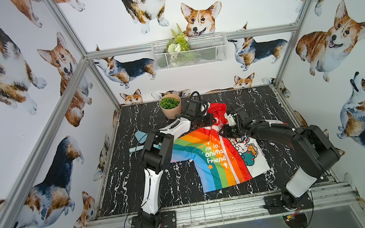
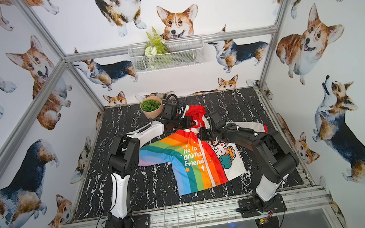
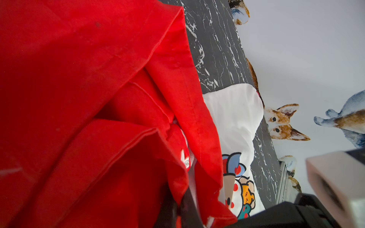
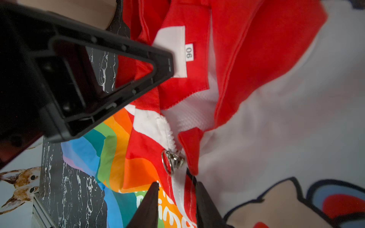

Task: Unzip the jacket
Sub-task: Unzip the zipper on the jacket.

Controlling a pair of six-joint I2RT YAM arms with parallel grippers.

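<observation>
**Zip pull just ahead of the right jaws, on the zipper's own line**

Right jaws part-open and gripping nothing; their fingertips [image 4: 152,205] straddle the white zipper [image 4: 178,189], whose long axis runs straight out between them. The metal zip pull [image 4: 172,160] sits just beyond the tips, near the collar end, so these jaws are the nearer pair and probably need only a short advance before closing. Beyond the pull, the left jaws are clamped shut on the red collar [image 4: 189,84], apparently anchoring it. The jacket [image 1: 216,162] lies front-up on the bench [image 1: 162,192], hem behind the right jaws
</observation>
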